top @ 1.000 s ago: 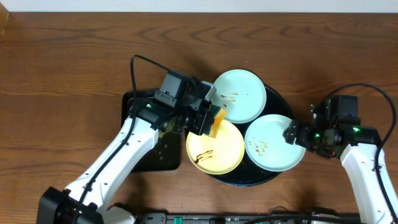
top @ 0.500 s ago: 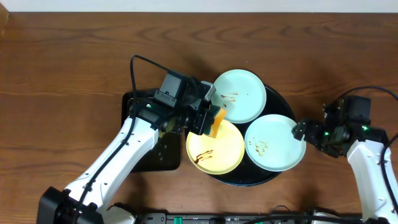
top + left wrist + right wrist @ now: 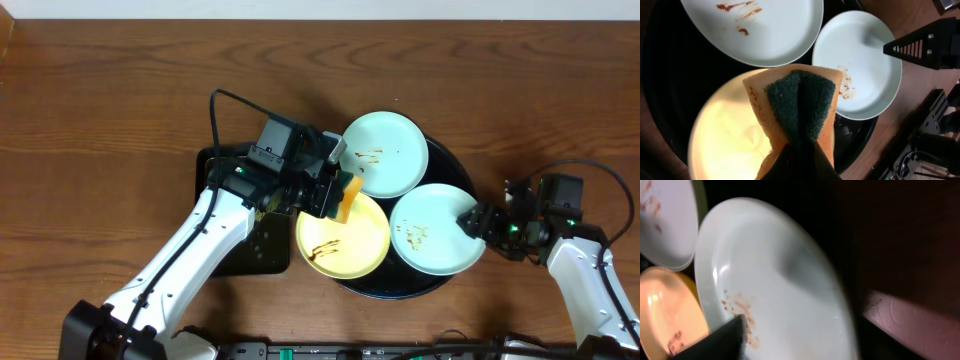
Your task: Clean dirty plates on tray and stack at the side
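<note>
Right tool [image 3: 476,219]: jaws partly apart, astride the outer rim of the near mint plate [image 3: 430,238]; I see no firm pinch.
Near mint plate: face up, right front of the tray [image 3: 400,284], brown smears left of centre.
Yellow plate [image 3: 345,248]: face up, left front, one brown smear.
Left tool [image 3: 336,196]: closed tight on a folded sponge [image 3: 799,102], green side up, long axis running out along the fingers, tip over the yellow plate's far edge.
Far mint plate [image 3: 385,153]: face up at the tray's back, smeared.
</note>
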`<action>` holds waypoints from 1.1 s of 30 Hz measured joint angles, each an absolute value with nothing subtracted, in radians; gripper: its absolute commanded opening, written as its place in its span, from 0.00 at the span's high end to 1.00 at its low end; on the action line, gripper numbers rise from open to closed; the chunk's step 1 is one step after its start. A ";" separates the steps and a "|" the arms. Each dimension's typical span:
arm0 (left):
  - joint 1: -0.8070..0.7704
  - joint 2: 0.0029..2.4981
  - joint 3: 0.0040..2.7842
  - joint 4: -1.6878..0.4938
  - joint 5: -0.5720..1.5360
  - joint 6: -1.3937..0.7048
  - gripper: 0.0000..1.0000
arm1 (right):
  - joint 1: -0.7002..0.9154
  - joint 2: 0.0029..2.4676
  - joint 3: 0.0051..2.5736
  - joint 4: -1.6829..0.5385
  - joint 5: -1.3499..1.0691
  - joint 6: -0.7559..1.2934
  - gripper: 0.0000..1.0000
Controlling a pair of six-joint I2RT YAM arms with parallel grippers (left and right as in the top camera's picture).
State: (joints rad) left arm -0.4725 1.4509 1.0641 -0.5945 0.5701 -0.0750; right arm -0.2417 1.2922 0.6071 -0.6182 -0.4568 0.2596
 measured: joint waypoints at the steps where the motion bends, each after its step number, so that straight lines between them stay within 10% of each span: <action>1: -0.472 1.451 1.064 -0.596 0.570 -0.075 0.92 | -0.244 1.292 0.606 -0.619 -0.458 0.265 0.71; 3: -0.472 1.451 1.064 -0.600 0.570 -0.075 0.92 | -0.245 1.292 0.605 -0.618 -0.458 0.273 0.99; 33: -0.649 1.451 1.067 -0.283 0.591 -0.253 0.93 | -0.249 1.293 0.601 -0.643 -0.424 0.302 0.98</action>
